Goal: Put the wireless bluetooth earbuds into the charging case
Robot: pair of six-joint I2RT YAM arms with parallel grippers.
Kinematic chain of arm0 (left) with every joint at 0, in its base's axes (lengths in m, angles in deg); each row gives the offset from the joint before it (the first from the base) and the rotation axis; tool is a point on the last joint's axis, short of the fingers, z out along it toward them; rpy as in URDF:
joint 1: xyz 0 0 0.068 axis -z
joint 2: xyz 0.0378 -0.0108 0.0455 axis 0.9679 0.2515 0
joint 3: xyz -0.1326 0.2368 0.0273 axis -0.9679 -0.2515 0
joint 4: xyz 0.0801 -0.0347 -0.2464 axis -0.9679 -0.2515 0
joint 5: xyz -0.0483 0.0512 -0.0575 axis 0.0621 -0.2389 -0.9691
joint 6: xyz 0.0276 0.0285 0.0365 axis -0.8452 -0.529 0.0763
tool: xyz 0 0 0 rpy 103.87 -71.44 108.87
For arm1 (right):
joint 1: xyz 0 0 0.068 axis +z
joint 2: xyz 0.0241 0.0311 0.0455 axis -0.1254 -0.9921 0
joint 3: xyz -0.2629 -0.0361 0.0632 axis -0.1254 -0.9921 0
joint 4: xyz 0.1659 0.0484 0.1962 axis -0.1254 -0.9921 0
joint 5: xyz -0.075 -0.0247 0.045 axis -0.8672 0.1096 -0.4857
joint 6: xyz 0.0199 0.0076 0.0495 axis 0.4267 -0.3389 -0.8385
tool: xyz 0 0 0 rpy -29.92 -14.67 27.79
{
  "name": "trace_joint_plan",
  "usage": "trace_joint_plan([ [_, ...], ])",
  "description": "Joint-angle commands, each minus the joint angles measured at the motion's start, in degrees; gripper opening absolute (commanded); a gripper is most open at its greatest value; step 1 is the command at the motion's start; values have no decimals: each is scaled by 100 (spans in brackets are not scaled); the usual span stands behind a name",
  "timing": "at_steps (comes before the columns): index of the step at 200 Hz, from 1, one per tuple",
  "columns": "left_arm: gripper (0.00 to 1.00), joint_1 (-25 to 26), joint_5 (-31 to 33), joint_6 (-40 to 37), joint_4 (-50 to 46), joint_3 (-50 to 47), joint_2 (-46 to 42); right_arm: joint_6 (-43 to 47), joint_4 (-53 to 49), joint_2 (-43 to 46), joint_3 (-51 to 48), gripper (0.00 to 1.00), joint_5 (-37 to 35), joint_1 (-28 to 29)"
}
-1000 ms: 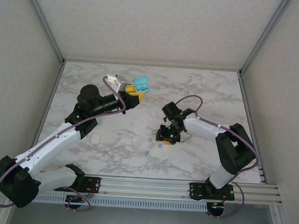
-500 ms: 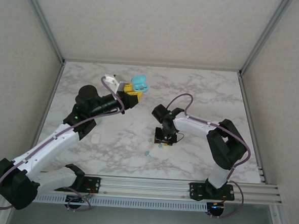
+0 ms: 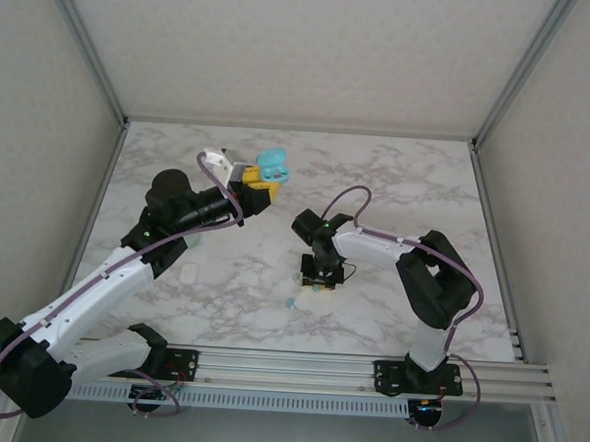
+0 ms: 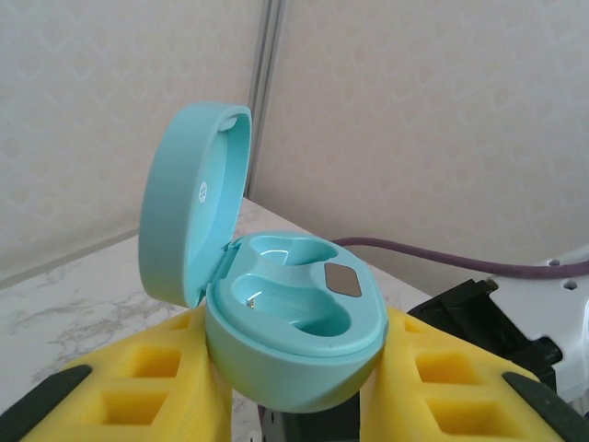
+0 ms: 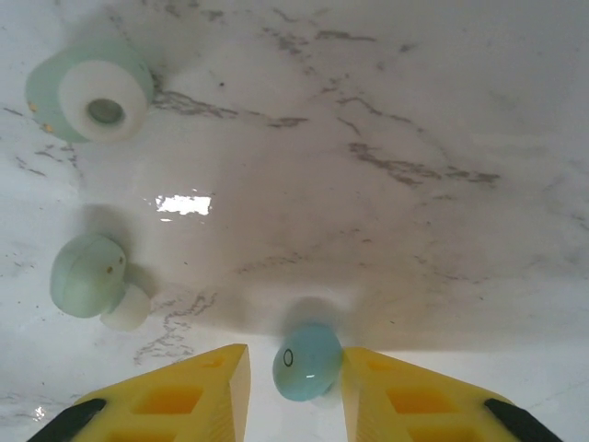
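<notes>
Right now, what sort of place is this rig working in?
Probably a lab test cell, not a home: plain white wall panels box in the marble-patterned tabletop, held by aluminium frame posts, with a slotted aluminium rail along the near edge.

The left arm [image 3: 100,289] stretches from its base at the near-left corner of the table [image 3: 408,178] up and away toward the far edge, with the elbow raised and the wrist turned to the right. The left gripper [image 3: 264,183] is held up off the surface, its yellow fingers [image 4: 156,387] pressed against both sides of the charging case [image 4: 294,354].

The right arm [image 3: 427,279] rises from its base at the near-right, folds sharply at the elbow and reaches left toward the table's middle, the wrist bent straight down. The right gripper [image 3: 321,279] points at the surface with its fingertips low. Its jaws are narrowly parted on either side of an earbud [image 5: 306,361]: one finger looks to touch it, the other stands just clear.
</notes>
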Motion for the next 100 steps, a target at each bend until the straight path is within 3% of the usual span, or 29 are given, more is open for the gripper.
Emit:
trace_joint_plan([
  [1, 26, -44, 23, -98, 35, -82, -134, -82, -252, -164, 210, 31, -273, 91],
  [100, 26, -44, 14, -111, -10, -63, -131, 150, -424, -349, 346, 25, -439, 112],
])
